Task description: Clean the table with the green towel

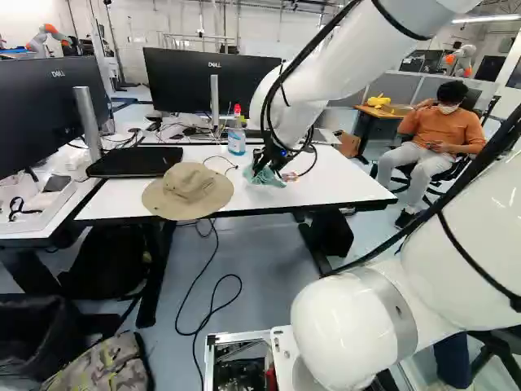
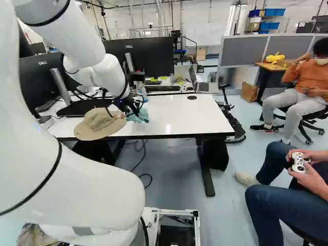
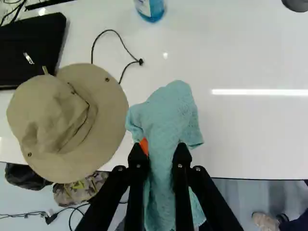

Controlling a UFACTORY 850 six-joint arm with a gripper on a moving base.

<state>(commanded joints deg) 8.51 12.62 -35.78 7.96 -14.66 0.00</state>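
From where I'm standing, the end effector has its two fingers clamped on the green towel, gripping a bunched fold while the loose part spreads ahead of the tips. In the left base view that puts the towel just right of centre, over the near part of the white surface; whether the cloth is pressed down, I can't quite tell. Just beside it, toward the left of that view, a tan bucket hat pokes its brim past the near edge. A bottle of blue liquid stands beyond, above and left of the towel there, and a thin dark cord curls between hat and bottle. I'd lower until the cloth lies flat, press lightly so no fingertip scrapes, then sweep toward the right of the right base view in long, overlapping strokes, easing off by the near edge. Going the other way could shove the hat off or snag the cord, and a far-reaching stroke might tip the bottle.
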